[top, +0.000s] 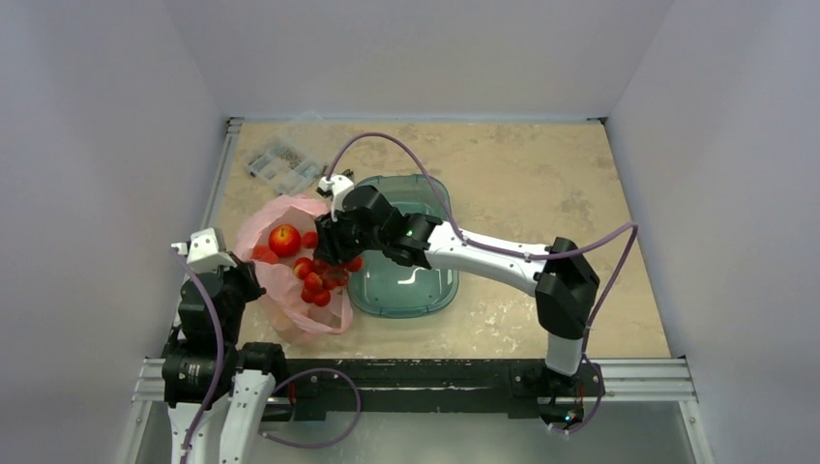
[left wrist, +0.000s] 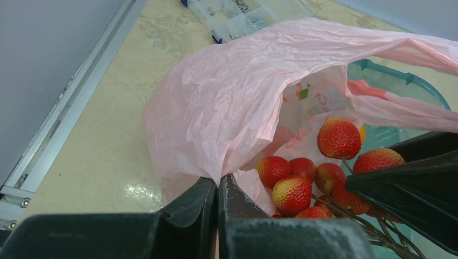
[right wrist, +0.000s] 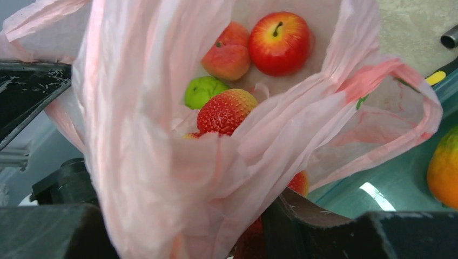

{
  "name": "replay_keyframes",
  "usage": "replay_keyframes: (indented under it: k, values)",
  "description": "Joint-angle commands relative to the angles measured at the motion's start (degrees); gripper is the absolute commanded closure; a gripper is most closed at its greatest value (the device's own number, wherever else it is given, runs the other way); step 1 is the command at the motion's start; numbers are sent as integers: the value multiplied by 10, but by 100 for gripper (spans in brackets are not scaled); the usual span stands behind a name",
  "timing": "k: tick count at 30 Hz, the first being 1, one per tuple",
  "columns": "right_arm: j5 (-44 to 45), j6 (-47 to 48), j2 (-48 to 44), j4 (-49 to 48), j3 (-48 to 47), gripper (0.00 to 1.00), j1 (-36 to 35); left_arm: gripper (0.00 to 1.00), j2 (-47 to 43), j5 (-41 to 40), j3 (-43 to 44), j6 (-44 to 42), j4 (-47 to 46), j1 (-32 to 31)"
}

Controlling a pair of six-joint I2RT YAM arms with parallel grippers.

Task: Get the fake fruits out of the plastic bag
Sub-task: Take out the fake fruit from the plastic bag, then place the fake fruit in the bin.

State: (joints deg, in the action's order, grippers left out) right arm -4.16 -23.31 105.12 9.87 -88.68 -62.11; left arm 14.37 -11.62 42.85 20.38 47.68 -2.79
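Edges: white walls close the table (top: pixel 541 174) in on the left, far and right sides. A metal rail (top: pixel 425 372) runs along the near edge. Open room lies to the far right of the beige marbled top; the left half is crowded.

Plastic bag (top: pixel 290 290) lies left of centre with its mouth spread wide, its right edge touching the teal tub (top: pixel 425 290). A clear parts box (top: pixel 280 164) sits beyond it, apart.

In the bag: round red fruit (right wrist: pixel 279 42), peach-orange fruit (right wrist: pixel 229 54) touching it, green fruit (right wrist: pixel 204 90) just below, and a bunch of small red ones (left wrist: pixel 302 178) at the mouth. In the tub: a green-to-orange fruit (right wrist: pixel 444 167).

Left gripper (left wrist: pixel 219 186) — fingers pressed together, pinching the bag's near rim.

Right gripper (top: pixel 329 253) — over the bunch, fingers partly apart with pink film and red fruit filling the gap. Whether it grips them cannot be told.
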Motion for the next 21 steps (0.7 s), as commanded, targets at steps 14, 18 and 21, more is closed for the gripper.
replay_keyframes:
  k: [14,18,21]
  values:
    - [163,82,-221,-47,55,100,23,100,45,-54,11,9,1,-3]
    - [232,117,-223,-53,78,100,46,100,49,-51,12,9,2,-3]
    - [248,127,-210,-72,94,100,68,100,50,-50,12,8,2,-3]
